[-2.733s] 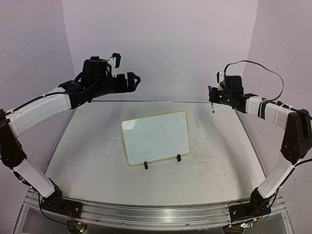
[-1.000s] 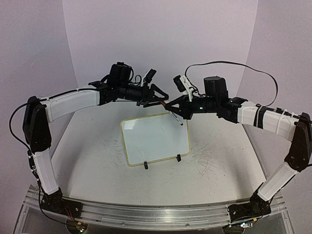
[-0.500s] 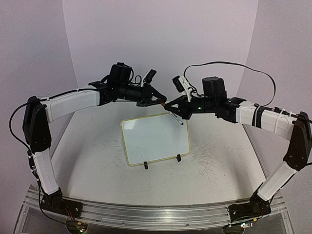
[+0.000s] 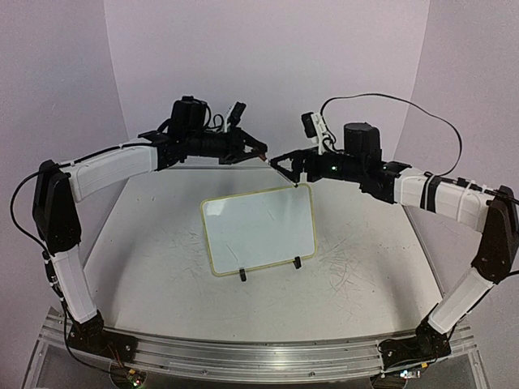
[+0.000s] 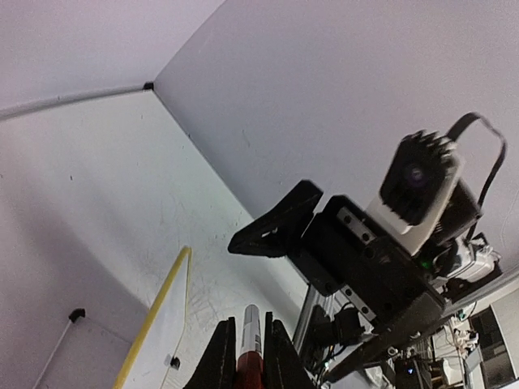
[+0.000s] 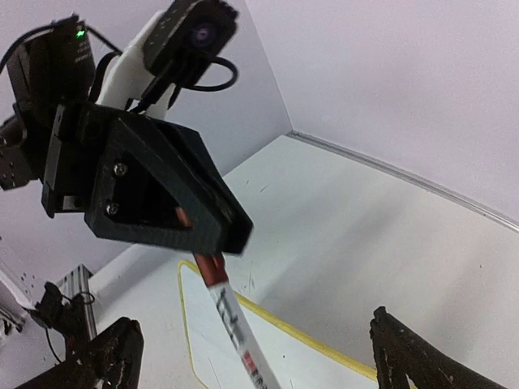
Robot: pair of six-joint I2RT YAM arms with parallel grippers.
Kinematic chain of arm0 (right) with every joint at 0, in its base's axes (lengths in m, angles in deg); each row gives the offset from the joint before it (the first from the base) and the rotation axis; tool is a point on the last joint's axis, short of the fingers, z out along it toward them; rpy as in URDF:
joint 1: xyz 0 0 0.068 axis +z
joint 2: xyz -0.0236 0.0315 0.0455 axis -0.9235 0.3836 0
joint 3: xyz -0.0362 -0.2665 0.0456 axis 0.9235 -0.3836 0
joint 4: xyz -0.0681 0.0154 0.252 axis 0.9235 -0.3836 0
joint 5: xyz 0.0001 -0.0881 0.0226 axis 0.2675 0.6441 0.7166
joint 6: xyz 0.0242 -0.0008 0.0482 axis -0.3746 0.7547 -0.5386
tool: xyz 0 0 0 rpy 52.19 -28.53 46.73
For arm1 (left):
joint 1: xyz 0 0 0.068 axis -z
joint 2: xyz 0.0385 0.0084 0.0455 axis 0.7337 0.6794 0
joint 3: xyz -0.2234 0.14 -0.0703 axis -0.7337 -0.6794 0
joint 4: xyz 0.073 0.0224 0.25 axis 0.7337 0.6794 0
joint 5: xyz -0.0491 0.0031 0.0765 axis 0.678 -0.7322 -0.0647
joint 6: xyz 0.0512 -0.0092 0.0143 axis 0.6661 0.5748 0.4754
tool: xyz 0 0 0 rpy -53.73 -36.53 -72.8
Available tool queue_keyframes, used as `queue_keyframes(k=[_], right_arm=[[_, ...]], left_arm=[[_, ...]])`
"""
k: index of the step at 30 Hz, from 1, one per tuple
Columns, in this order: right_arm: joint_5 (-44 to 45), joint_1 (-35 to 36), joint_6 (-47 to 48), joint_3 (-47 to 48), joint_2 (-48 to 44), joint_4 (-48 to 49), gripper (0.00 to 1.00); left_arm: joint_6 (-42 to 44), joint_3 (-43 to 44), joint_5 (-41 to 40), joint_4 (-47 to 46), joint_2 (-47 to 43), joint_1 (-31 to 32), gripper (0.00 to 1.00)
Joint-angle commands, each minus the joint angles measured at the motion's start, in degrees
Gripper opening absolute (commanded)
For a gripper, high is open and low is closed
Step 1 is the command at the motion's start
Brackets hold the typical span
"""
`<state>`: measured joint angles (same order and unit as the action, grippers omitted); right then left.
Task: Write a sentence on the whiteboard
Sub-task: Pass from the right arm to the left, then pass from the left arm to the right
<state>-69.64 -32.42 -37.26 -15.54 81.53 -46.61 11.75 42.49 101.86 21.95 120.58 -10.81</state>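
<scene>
The whiteboard point(image 4: 259, 227) stands tilted on the table's middle, its yellow-green rim also showing in the left wrist view point(image 5: 162, 320) and right wrist view point(image 6: 284, 320). No sentence shows on its face. Above its far edge the two grippers meet. My left gripper point(image 4: 258, 153) point(image 5: 247, 328) is shut on the red end of a white marker point(image 5: 250, 340) point(image 6: 235, 324). My right gripper point(image 4: 290, 166) point(image 6: 253, 320) stands wide open, with the marker's body running between its fingers point(image 6: 109, 356) and touching neither.
Two black clip feet point(image 4: 242, 275) hold the board's near edge. Grey scribble marks point(image 4: 349, 267) cover the scuffed tabletop to its right. Purple walls close the back and sides. An aluminium rail point(image 4: 243, 356) with both arm bases runs along the near edge.
The left gripper closed on the marker's red end, then the right gripper opened and let go. Both grippers have drawn slightly up and back, the left one leftwards with the marker.
</scene>
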Motion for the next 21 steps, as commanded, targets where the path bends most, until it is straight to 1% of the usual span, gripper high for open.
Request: queue_keyframes(k=[1,3,5,8,11,12,19,21], right_arm=[[-4.3,-2.9,-16.9,-0.7,-2.4,12.4,0.98],[-11.9,-5.3,-25.6,-2.6,-0.9,21.6,0.97],[-16.1,-6.0,-32.1,-4.9,0.4,31.4,0.96],[-17.0,-6.1,-36.8,-4.9,2.9,37.5,0.94],[-18.6,-5.9,-42.1,-4.9,5.2,47.6,0.89],[-18.9,-5.7,-43.1,-4.5,6.0,49.4,0.87],[-21.2,-4.7,-47.2,-0.1,10.9,54.0,0.72],[-21.6,-4.5,-47.7,0.5,11.8,54.7,0.66]], left_arm=[[-5.7,-0.4,-1.1,-13.6,-5.4,-1.7,0.00],[-6.3,-0.1,-1.4,-14.1,-5.6,-1.7,0.00],[-7.5,-0.6,-1.4,-16.2,-6.0,-1.8,0.00],[-9.9,-1.3,-0.4,-19.4,-6.4,-1.7,0.00],[-11.7,-1.8,0.0,-21.7,-6.5,-1.7,0.00],[-12.2,-1.9,0.3,-22.3,-6.4,-1.7,0.00],[-15.2,-2.6,2.2,-25.0,-5.6,-1.6,0.00],[-15.7,-3.3,2.1,-25.3,-5.6,-1.6,0.00]])
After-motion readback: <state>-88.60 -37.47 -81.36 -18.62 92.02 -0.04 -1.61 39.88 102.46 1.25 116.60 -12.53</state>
